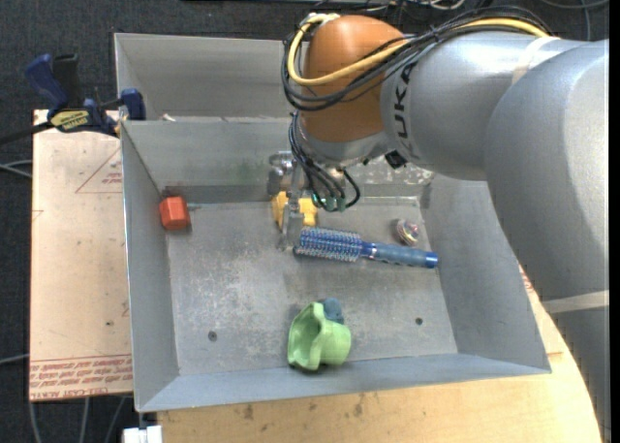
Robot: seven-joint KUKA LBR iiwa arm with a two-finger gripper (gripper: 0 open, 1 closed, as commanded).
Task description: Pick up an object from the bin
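Yellow, a small block (300, 206) at the bin's (232, 286) back sits under our hand (289, 220), just behind the blue brush (363, 250); whether the hand grips it we cannot tell.

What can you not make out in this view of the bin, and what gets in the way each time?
Yellow thing, camera view: partly covered by the gripper, so its shape and kind are unclear.
Small round thing just behind the blue brush's handle: too small to identify.
Far right corner of the bin: hidden behind the arm.
Green lump at the front: kind unclear.
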